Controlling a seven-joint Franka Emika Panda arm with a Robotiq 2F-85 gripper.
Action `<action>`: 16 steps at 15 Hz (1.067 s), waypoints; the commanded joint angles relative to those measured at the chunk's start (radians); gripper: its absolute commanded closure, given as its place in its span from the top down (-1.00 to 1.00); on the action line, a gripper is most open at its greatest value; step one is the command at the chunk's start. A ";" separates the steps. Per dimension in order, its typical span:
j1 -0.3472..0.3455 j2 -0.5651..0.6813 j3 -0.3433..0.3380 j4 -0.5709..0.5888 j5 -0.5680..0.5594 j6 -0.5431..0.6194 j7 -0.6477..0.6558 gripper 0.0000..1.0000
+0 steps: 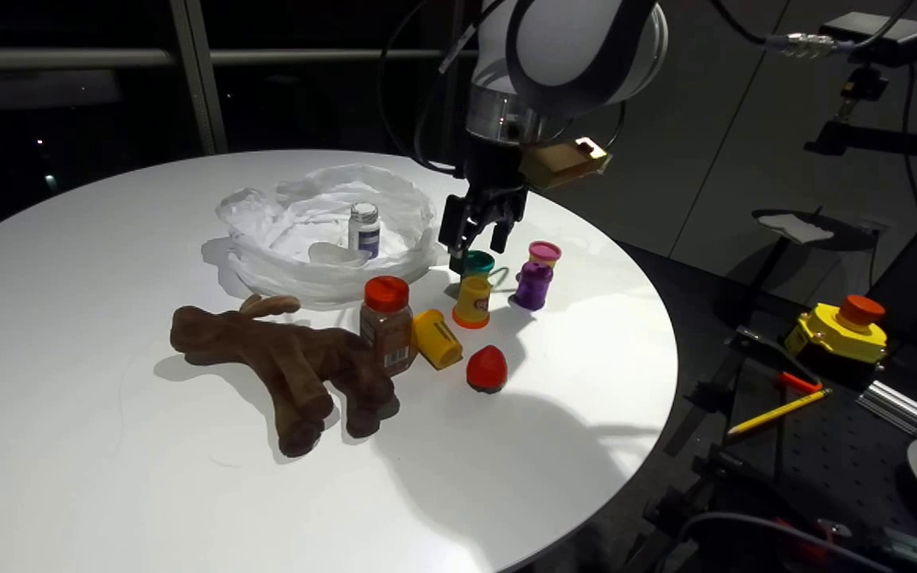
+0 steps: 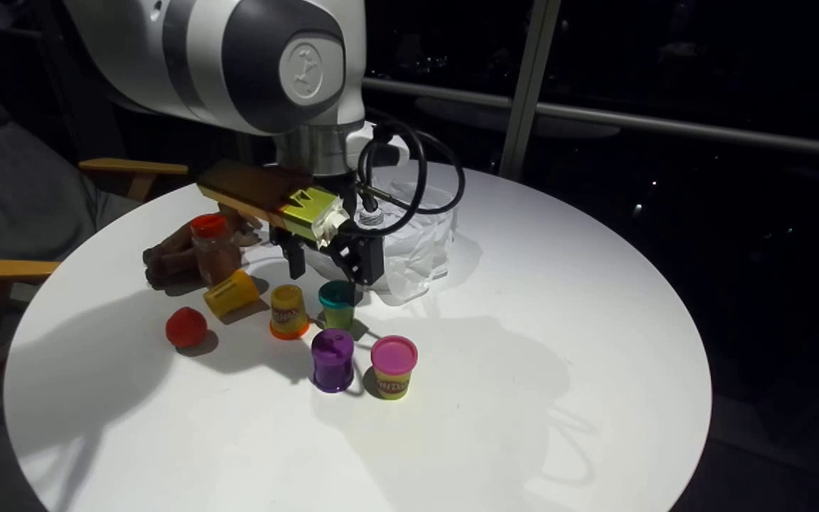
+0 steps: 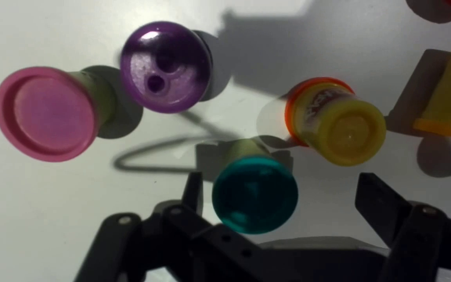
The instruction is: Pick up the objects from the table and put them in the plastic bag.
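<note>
Plush (image 1: 267,342), brown and branching, is lying left of centre in an exterior view; above it in the frame the plastic bag (image 1: 291,278) is sitting crumpled and gaping, with a white bottle (image 1: 364,231) standing upright inside. Rightward, a red-capped jar (image 1: 387,334) is standing just beside a tipped yellow tub (image 1: 437,341), which is lying on its side. Next, an upright yellow tub (image 1: 472,301) is standing near the teal-lidded tub (image 1: 481,264). Over that, at the bottom of the wrist view, the gripper (image 3: 280,192) is hanging released, jaws apart and nothing grasped, with the teal-lidded tub showing between them, nearer the frame-left one. Picking is looking like the step in hand, and the next move is probably calling for a slight leftward shift in that view, a descent and a pinch, then a carry to the plastic bag. Further right in an exterior view, a red strawberry-like piece (image 1: 487,368) is resting below centre, while a purple tub (image 1: 534,288) and a pink-lidded tub (image 1: 544,253) are standing right of centre, presumably awaiting later turns.
</note>
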State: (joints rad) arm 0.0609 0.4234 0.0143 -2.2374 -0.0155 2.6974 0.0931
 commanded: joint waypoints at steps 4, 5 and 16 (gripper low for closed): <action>-0.001 0.003 -0.031 -0.035 0.007 0.098 0.018 1.00; 0.008 0.018 -0.028 -0.030 0.011 0.107 0.031 1.00; 0.051 -0.003 -0.103 -0.021 -0.021 0.118 0.086 -0.52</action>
State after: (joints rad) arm 0.0741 0.4752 -0.0192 -2.2481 0.0130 2.8078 0.1325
